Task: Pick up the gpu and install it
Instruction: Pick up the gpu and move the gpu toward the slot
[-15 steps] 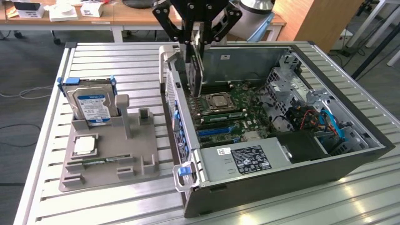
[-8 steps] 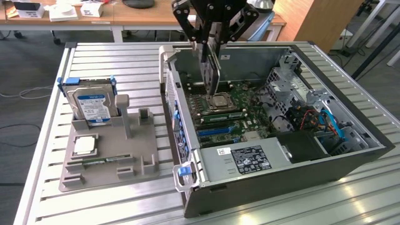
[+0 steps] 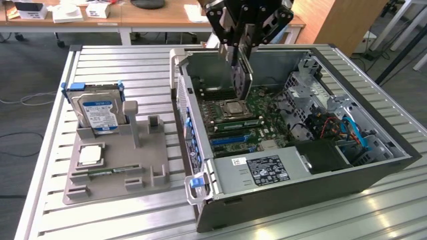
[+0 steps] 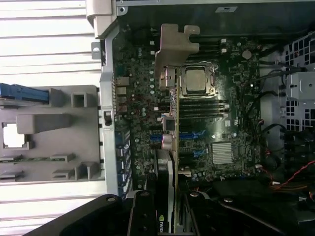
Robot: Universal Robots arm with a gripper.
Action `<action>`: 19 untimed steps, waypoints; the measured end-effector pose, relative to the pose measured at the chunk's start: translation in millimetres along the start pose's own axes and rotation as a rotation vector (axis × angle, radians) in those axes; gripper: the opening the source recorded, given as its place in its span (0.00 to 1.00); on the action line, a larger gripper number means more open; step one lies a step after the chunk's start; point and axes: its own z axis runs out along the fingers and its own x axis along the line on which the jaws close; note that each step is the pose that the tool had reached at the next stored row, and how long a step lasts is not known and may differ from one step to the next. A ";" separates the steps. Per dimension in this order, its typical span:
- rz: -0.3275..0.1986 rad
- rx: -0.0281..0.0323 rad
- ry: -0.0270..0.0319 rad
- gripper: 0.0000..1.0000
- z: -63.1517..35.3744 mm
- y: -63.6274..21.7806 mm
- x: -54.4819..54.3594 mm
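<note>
One gpu point(image 3: 241, 75) hangs clamped in the gripper point(image 3: 238, 47), long axis roughly level over the motherboard point(image 3: 267, 112).

The gripper point(image 3: 239, 47) is cut off by the picture's upper edge, above the computer case point(image 3: 373, 175). Its fingers clamp the graphics card point(image 3: 241, 75) and cover its top edge. Inside the case, the card screens part of the motherboard point(image 3: 267, 125) behind it. The print on the power supply label point(image 3: 268, 169), at the case's near end, is too small to read. So is the print on the hard drive point(image 3: 99, 114) beside the case, whose lower end is sunk in a grey holder point(image 3: 113, 165). Beyond the case, a desk point(image 3: 153, 20) runs out of frame.
</note>
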 end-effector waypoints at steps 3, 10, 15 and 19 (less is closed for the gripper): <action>0.000 0.0001 0.0000 0.27 0.2 0.7 -8.6; 0.000 -0.0001 0.0000 0.27 0.6 1.7 -23.2; 0.000 0.0000 0.0000 0.27 0.9 2.5 -35.1; 0.000 0.0000 0.0001 0.27 1.2 3.3 -45.8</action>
